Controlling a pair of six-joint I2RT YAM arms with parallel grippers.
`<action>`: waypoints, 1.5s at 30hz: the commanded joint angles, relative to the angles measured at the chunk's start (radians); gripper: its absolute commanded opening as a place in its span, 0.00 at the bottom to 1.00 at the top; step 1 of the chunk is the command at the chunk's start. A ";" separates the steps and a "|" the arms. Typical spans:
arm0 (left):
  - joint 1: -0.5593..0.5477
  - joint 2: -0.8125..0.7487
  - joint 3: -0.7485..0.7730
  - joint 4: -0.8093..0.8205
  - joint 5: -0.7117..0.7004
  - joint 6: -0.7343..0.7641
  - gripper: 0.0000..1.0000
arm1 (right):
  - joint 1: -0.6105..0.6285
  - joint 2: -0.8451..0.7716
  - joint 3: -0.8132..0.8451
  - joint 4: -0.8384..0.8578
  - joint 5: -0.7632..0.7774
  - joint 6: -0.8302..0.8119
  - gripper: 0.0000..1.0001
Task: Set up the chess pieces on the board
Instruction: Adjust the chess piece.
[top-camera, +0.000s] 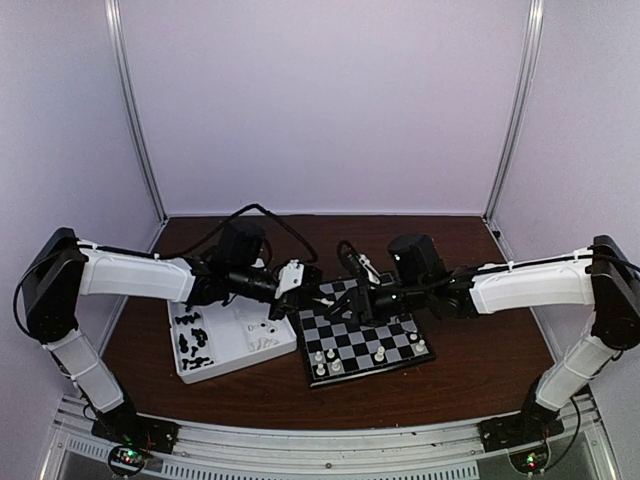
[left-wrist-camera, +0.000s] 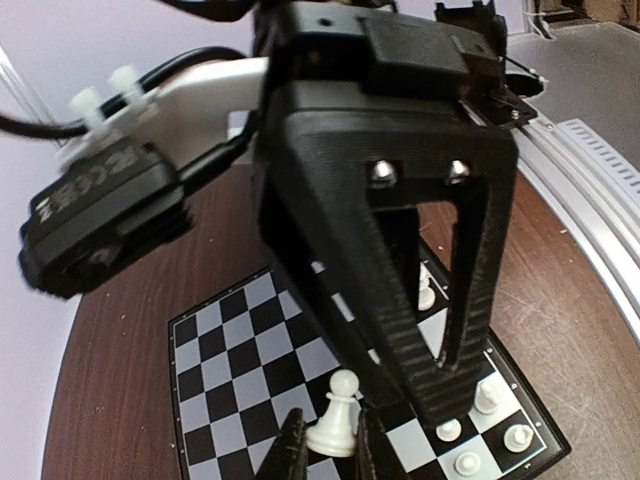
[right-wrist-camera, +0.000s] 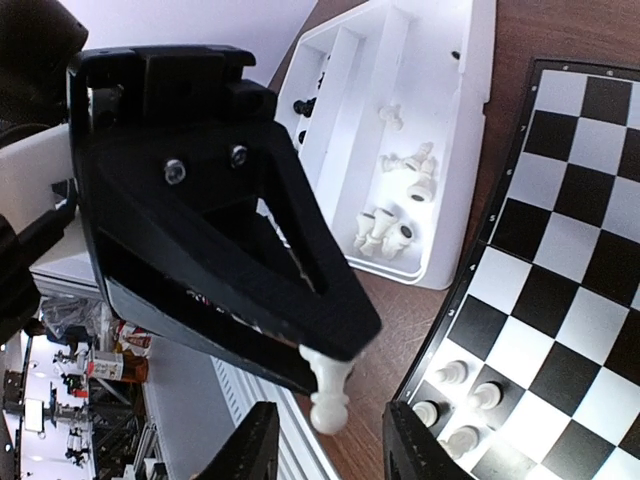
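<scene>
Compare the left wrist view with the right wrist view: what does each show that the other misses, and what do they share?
Only the left wrist view shows the right tool from outside, over the board. Only the right wrist view shows the white tray with loose white pieces in it. Both show the white pawn gripped in the left tool and standing white pieces at the board's edge.

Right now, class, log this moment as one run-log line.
left jaws: shut on white pawn | right jaws: open | board: several white pieces standing | tray: black pieces inside
</scene>
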 joint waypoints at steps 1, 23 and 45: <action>-0.004 -0.011 -0.046 0.185 -0.090 -0.173 0.15 | -0.005 -0.079 -0.072 0.134 0.131 0.069 0.39; -0.017 -0.049 -0.113 0.283 -0.074 -0.238 0.16 | -0.005 -0.054 -0.082 0.251 0.135 0.136 0.32; -0.016 -0.044 -0.110 0.288 -0.032 -0.222 0.19 | -0.006 -0.030 -0.062 0.249 0.102 0.140 0.19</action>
